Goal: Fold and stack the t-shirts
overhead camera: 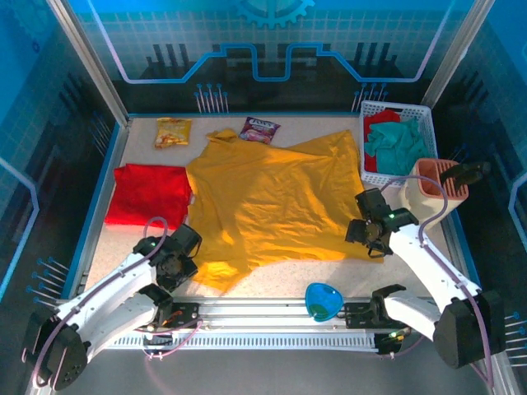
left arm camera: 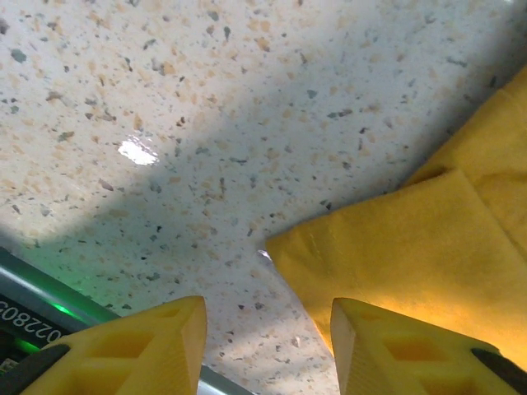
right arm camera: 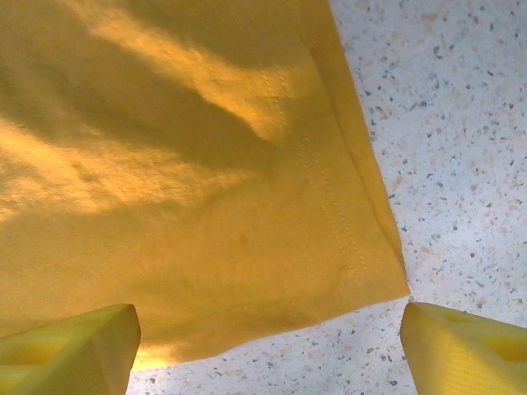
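Note:
The mustard-yellow t-shirt (overhead camera: 272, 197) lies spread and wrinkled across the middle of the table. A red t-shirt (overhead camera: 148, 193) lies folded at the left. My left gripper (overhead camera: 188, 247) hovers at the yellow shirt's near-left corner. In the left wrist view this gripper (left arm camera: 268, 346) is open over bare table, with the folded corner (left arm camera: 412, 247) just ahead and under its right finger (left arm camera: 387, 346). My right gripper (overhead camera: 368, 224) is at the shirt's near-right edge. In the right wrist view it (right arm camera: 268, 354) stands wide open, holding nothing, above the stitched hem corner (right arm camera: 346, 247).
Two snack packets (overhead camera: 173, 132) (overhead camera: 259, 129) lie at the back of the table. A white basket (overhead camera: 394, 105) holding red and teal cloth stands at the back right, with a peach container (overhead camera: 440, 185) beside it. A blue object (overhead camera: 323, 300) rests on the front rail.

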